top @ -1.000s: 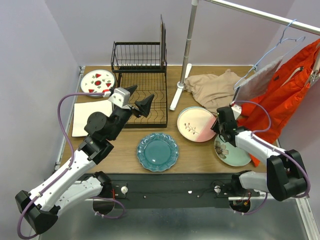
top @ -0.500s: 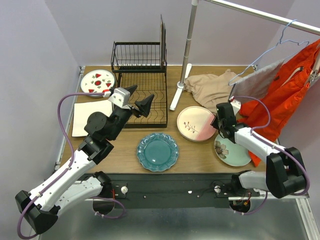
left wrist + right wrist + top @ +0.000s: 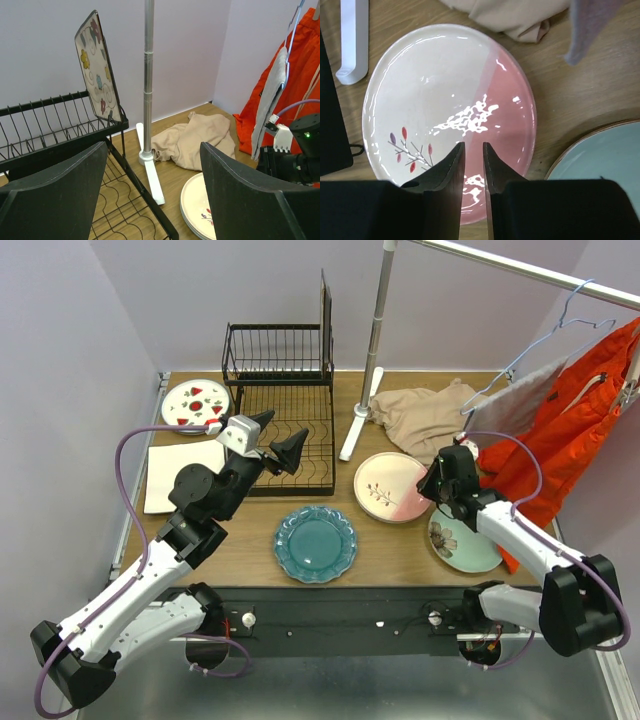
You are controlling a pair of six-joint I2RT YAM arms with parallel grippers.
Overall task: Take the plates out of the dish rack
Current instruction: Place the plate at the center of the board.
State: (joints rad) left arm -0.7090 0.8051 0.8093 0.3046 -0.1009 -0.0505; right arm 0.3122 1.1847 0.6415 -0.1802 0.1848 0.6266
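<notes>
The black wire dish rack [image 3: 285,430] [image 3: 60,145] stands at the back of the table. One square floral plate [image 3: 326,310] [image 3: 97,65] leans upright at the right end of its upper basket. My left gripper [image 3: 282,440] [image 3: 154,150] hovers wide open over the rack's lower tray and holds nothing. On the table lie a teal plate [image 3: 315,543], a cream-pink plate [image 3: 390,487] [image 3: 445,100], a pale green floral plate [image 3: 465,540] and a red-fruit plate [image 3: 195,400]. My right gripper [image 3: 437,485] [image 3: 473,145] hangs over the cream-pink plate's pink side. Its jaws stand a narrow gap apart with nothing between them.
A metal clothes-rail stand [image 3: 372,340] rises right of the rack, its white foot [image 3: 152,175] on the table. A beige cloth [image 3: 430,415] lies behind the cream-pink plate. An orange garment [image 3: 580,400] and a grey cloth on a hanger [image 3: 520,390] hang at the right. A cream square plate [image 3: 180,472] lies at the left.
My right gripper has shifted slightly over the cream-pink plate and its jaws have narrowed. The grey cloth on the hanger has swung back. The left arm has not moved.
</notes>
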